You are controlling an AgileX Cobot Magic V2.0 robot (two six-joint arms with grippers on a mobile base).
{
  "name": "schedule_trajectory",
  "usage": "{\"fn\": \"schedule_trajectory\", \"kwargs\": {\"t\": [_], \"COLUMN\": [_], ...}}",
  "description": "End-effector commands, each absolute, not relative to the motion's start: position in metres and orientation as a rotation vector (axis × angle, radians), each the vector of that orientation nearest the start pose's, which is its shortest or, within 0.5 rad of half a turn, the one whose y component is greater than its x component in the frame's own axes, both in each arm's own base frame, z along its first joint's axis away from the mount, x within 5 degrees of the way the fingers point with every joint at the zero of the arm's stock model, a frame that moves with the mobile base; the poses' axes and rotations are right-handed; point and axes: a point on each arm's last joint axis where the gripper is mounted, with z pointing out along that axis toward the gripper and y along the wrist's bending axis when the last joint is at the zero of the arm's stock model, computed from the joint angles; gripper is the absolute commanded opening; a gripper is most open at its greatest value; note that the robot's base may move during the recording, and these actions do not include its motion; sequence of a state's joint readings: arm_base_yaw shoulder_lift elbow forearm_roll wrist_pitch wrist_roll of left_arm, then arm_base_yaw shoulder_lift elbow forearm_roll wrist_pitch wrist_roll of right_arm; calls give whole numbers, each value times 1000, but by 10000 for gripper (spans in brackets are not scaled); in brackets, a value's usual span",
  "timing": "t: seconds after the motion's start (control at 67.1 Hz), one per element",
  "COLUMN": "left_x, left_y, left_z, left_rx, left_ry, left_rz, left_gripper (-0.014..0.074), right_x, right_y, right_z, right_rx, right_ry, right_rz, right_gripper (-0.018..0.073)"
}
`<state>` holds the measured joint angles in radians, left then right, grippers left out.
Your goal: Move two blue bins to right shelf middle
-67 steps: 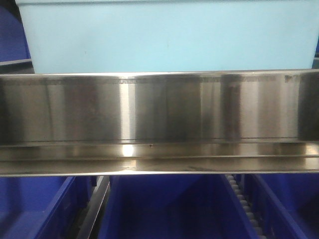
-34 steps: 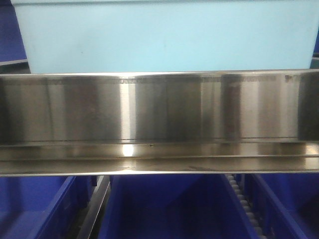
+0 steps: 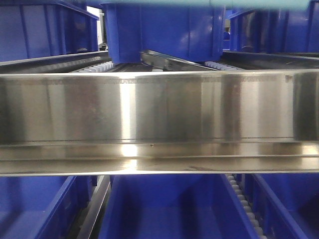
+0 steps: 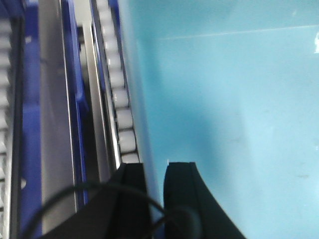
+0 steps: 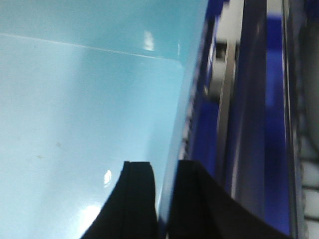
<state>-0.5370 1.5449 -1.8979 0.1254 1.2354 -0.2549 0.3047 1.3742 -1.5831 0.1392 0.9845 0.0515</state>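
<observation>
Since the left gripper (image 4: 155, 167) and right gripper (image 5: 164, 167) each pinched only a thin wall of the bin (image 4: 224, 99) hung between them, I reckoned it could tilt, slip, and clip the rail (image 3: 159, 107) below.

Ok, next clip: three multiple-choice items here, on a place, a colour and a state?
1. The left pincer sits: A) astride the wall of the pale blue bin; B) on a cardboard box; C) on a door handle.
2. The crates below the steel rail are: A) red; B) dark blue; C) white.
3. The right pincer is: A) open in free air; B) out of view; C) closed over the bin's wall.
Key: 1 A, a finger each side of the wall; 2 B, plain in the front view; 3 C, the wall runs between its fingers.
</observation>
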Motion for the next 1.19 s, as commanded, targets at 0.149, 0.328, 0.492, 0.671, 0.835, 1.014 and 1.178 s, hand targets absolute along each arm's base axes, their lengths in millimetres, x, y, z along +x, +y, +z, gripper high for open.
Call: {"fn": "schedule_trajectory", "kwargs": {"t": [0.149,0.328,0.492,0.671,0.835,1.014,1.178], "left_x": [265,265,265,266,267,269,272], "left_y": [-148,-149,-149,-147,-146,-148,-150], "left_z": [482,482,482,482,482,486,491], "left_rx": [332,332,332,330,327,324,321], "left_ry": [2292,2293,2293,2289,2283,2227,2162], "left_rz": [-268,-267,-267,-248,-220,-240,-265], "left_gripper": [-111,-111,-111,-111,-111,-111,-111], "right_x": [250,249,249,249,250,250,250], "right_y": [87,87,87,87,87,87,87], "right_z": [471,473,473,473,474,474,474], "right_rx": [-266,-264,-264,-263,-261,-261,-261], "right_ry": [2119,2109,2109,2106,2097,2097,2097], "right_rz": [342,343,343,343,344,344,344], "right_gripper": [-151,-151,-151,-151,-151,-151,-151]}}
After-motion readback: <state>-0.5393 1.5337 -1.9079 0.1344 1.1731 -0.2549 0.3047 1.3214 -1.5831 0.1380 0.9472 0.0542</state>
